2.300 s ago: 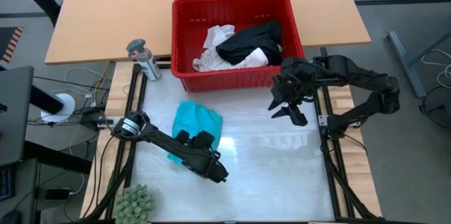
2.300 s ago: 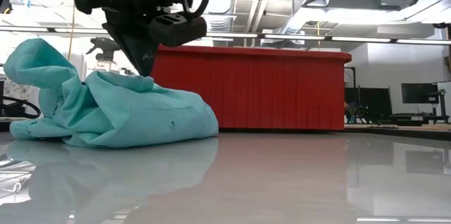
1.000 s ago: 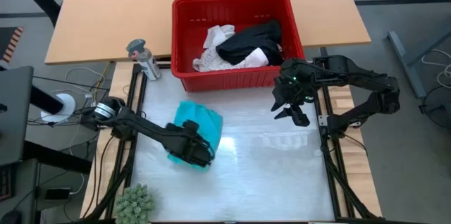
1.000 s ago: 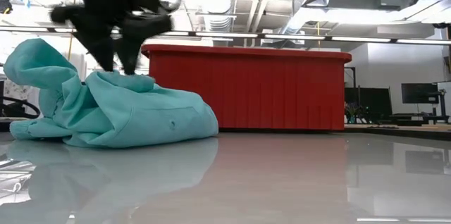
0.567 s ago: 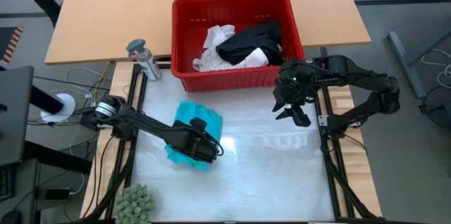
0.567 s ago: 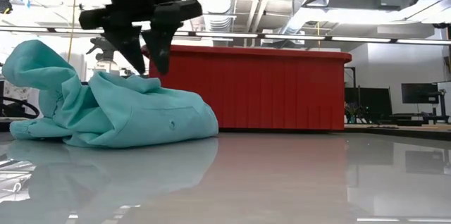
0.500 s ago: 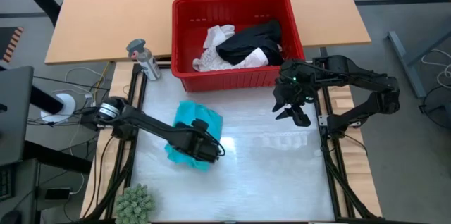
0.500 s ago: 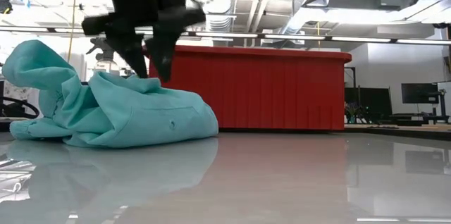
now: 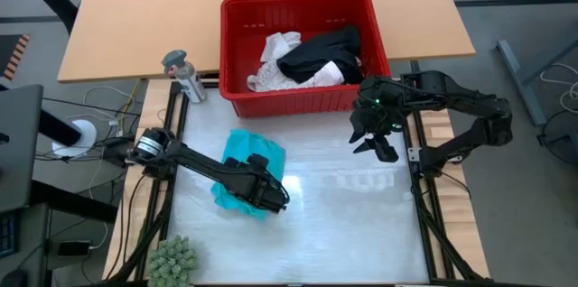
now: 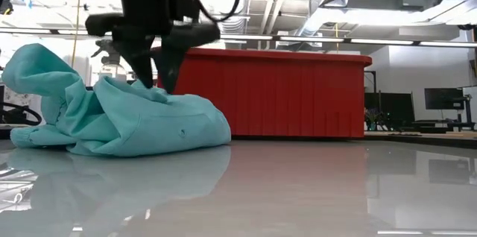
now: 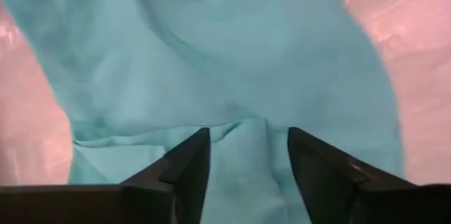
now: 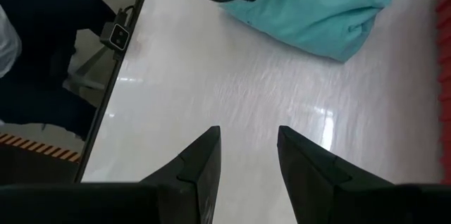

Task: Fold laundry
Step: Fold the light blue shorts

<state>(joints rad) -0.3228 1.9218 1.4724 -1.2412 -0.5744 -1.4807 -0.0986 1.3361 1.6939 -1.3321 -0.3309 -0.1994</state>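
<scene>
A teal garment (image 9: 244,156) lies crumpled on the white table, left of the middle, resting on its underside (image 10: 134,121). My left gripper (image 10: 154,84) stands over its top near the right end, pointing steeply down, open, with a raised fold (image 11: 243,150) between its fingers. A black garment (image 9: 321,52) and white ones (image 9: 275,57) lie in the red basket (image 9: 298,0). My right gripper (image 9: 375,147) hangs open in the air near the basket's near right corner, with nothing between its fingers (image 12: 248,143). My left gripper comes from above, slanting down, and its fingertips (image 10: 165,86) meet the top of the teal garment, one on each side of the raised fold (image 11: 246,136). A gap shows between the fingers and the fold, so it is not pinched. The garment lies on the table.
The red basket stands at the table's far edge, on a wooden desk. A grey spray bottle (image 9: 183,75) stands left of it, and a small green fuzzy plant (image 9: 172,258) at the near left corner. The white table to the right of the garment (image 9: 361,215) is bare.
My left gripper has moved over the teal garment toward the table's far edge and sunk a little onto its top. Its fingers have spread wider apart around the fold. The garment has kept its shape and place.
</scene>
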